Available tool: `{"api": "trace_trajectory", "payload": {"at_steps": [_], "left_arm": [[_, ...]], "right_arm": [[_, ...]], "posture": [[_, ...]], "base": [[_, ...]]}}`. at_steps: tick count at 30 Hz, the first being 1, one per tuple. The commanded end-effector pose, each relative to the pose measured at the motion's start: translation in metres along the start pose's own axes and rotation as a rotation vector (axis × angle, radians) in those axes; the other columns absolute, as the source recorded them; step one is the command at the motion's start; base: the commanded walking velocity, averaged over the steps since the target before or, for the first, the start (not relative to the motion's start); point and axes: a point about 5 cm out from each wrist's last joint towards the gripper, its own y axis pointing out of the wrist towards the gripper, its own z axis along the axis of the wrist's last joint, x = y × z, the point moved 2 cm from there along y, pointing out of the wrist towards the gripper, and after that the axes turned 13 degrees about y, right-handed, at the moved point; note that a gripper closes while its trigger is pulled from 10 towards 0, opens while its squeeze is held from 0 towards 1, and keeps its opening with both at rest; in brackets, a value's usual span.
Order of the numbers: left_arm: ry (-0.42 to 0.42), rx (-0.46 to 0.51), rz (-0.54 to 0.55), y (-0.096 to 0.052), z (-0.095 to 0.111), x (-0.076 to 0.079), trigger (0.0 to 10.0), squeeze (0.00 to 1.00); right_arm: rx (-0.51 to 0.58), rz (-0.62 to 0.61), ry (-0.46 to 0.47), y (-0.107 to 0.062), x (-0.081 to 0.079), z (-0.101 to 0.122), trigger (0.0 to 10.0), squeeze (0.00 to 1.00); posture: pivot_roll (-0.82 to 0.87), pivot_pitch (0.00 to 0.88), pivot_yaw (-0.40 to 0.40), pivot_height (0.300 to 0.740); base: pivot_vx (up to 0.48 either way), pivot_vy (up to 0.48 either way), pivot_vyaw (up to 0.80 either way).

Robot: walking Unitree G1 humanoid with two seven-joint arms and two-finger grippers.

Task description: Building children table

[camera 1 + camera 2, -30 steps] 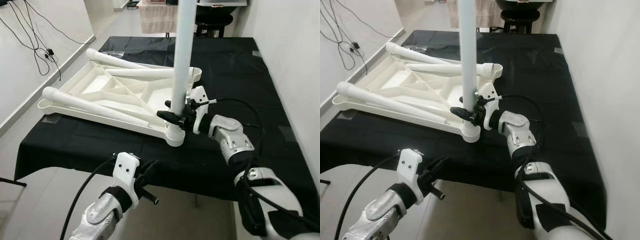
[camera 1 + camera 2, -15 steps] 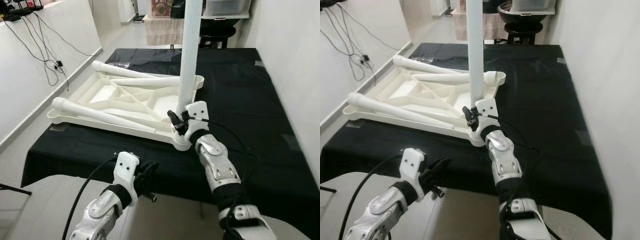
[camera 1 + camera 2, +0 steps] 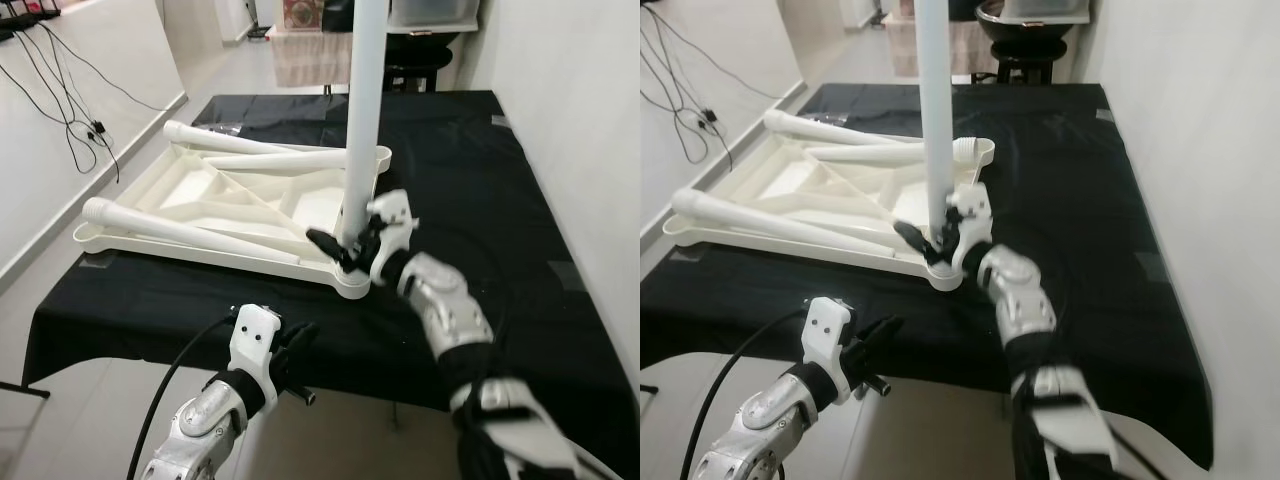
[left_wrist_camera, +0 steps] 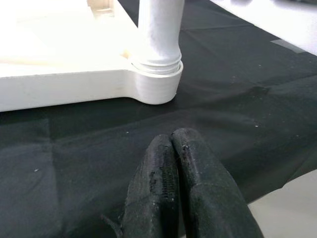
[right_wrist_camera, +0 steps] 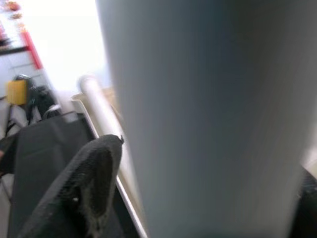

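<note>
The table top (image 3: 215,205) is white plastic and lies upside down on a black cloth (image 3: 480,180) that covers a long bench. It sits on the robot's left half of the cloth, with its ribs facing up. One white leg (image 3: 362,110) stands straight up in the round corner socket (image 4: 154,84) of the table top, the corner nearest the robot. Three loose legs lie on the table top: one (image 3: 185,228) along the near edge, one (image 3: 225,140) along the far edge, and one (image 3: 290,160) just beside that, pointing toward the standing leg.

The right gripper (image 3: 345,243) is at the bottom of the standing leg, just above the socket. Its black fingers (image 5: 84,188) are apart, one on each side of the leg, and it is hard to tell if they press on it.

The left gripper (image 4: 177,188) hangs at the near edge of the cloth, well apart from the table top. Its two fingers are pressed together, with nothing between them.
</note>
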Motion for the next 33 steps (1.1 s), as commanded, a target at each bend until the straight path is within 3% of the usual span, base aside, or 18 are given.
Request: {"api": "trace_trajectory", "payload": {"at_steps": [1,4,9,10,11,13,14,25,28,29,30,31,32,33], "left_arm": [[-0.003,0.002,0.008,-0.004,0.0,0.001,10.0,0.0],[-0.004,0.003,0.008,-0.004,0.0,0.002,10.0,0.0],[-0.011,0.002,0.009,-0.01,0.002,0.007,10.0,0.0],[-0.013,0.002,0.011,-0.011,0.002,0.008,10.0,0.0],[-0.014,0.001,0.012,-0.012,0.002,0.008,10.0,0.0],[-0.015,0.001,0.012,-0.012,0.002,0.009,10.0,0.0],[-0.016,0.0,0.012,-0.013,0.002,0.009,10.0,0.0],[-0.021,-0.006,0.009,-0.013,0.001,0.009,10.0,0.0],[-0.021,-0.007,0.01,-0.013,0.0,0.008,10.0,0.0],[-0.019,-0.009,0.01,-0.013,-0.001,0.007,10.0,0.0],[-0.019,-0.009,0.01,-0.013,-0.001,0.007,10.0,0.0],[-0.018,-0.008,0.012,-0.012,-0.001,0.005,10.0,0.0],[-0.018,-0.008,0.012,-0.012,-0.001,0.005,10.0,0.0],[-0.018,-0.009,0.013,-0.012,-0.002,0.003,10.0,0.0]], "right_arm": [[-0.055,0.092,0.005,0.003,-0.006,-0.01,10.0,0.0],[-0.07,0.12,-0.001,0.003,-0.006,-0.011,10.0,0.0],[-0.184,0.236,-0.004,0.008,-0.01,-0.013,10.0,0.0],[-0.186,0.247,0.006,0.009,-0.01,-0.012,8.1,0.0],[-0.187,0.257,0.013,0.01,-0.01,-0.01,0.9,0.0],[-0.188,0.263,0.017,0.01,-0.01,-0.01,0.9,0.0],[-0.19,0.261,0.017,0.01,-0.009,-0.01,0.0,0.0],[-0.18,0.191,-0.006,0.0,0.004,-0.015,0.0,0.0],[-0.191,0.13,-0.024,-0.007,0.009,-0.025,0.0,0.0],[-0.071,-0.237,0.006,-0.005,0.023,-0.033,0.0,0.0],[-0.071,-0.237,0.006,-0.005,0.023,-0.033,0.0,0.0],[-0.037,-0.398,0.054,-0.015,0.009,-0.056,0.0,0.0],[-0.037,-0.398,0.054,-0.015,0.009,-0.056,0.0,0.0],[-0.013,-0.53,0.051,-0.029,-0.002,-0.066,0.0,0.0]], "posture": [[0.0,0.091,0.038,0.74],[0.0,0.091,0.038,0.74],[0.04,0.117,0.025,0.74],[0.05,0.117,0.026,0.74],[0.05,0.121,0.029,0.74],[0.05,0.122,0.029,0.74],[0.05,0.122,0.028,0.74],[0.03,0.108,0.033,0.74],[0.02,0.1,0.029,0.74],[-0.01,0.094,0.011,0.74],[-0.01,0.094,0.011,0.74],[0.0,0.1,0.022,0.74],[0.0,0.1,0.022,0.74],[-0.02,0.11,0.042,0.74]], "base": [[0.0,0.0,0.0],[0.0,0.0,0.0],[0.0,0.0,0.0],[0.0,0.0,0.0],[0.0,0.0,0.0],[0.0,0.0,0.0],[0.0,0.0,0.0],[0.0,0.0,0.0],[0.0,0.0,0.0],[0.0,0.0,0.0],[0.0,0.0,0.0],[0.0,0.0,0.0],[0.0,0.0,0.0],[0.0,0.0,0.0]]}}
